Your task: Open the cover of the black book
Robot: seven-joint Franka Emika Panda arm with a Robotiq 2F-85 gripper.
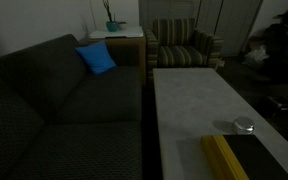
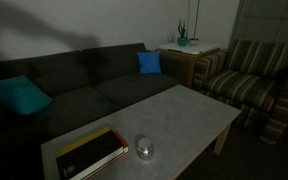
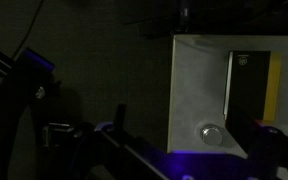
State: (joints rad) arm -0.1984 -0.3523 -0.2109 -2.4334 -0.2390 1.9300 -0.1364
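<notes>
A: Entry: black book (image 2: pixel 84 160), position?
B: Flat on the grey table (image 2: pixel 189 112), at the end nearest the camera in both exterior views. Cover (image 2: pixel 90 148) lies level on the pages, so the book is closed. Yellow strip (image 1: pixel 224 157) runs along one long side.
A: Does the wrist view agree?
B: Yes. The book sits toward the right of the table there, with the yellow strip on its right.
A: Neighbours?
B: Small round silver object (image 2: pixel 144 150) on the table just beside the book, not touching it.
A: Gripper (image 3: pixel 181 145)?
B: Read from the wrist view, which is dim. Fingers (image 3: pixel 119 122) are spread wide with nothing between them, well apart from the book.
A: Surroundings?
B: Dark sofa (image 2: pixel 94 80) alongside the table, with a blue cushion (image 2: pixel 149 62) and a teal cushion (image 2: pixel 19 95) on it. Striped armchair (image 2: pixel 249 78) past the table's far end. Light is low throughout.
</notes>
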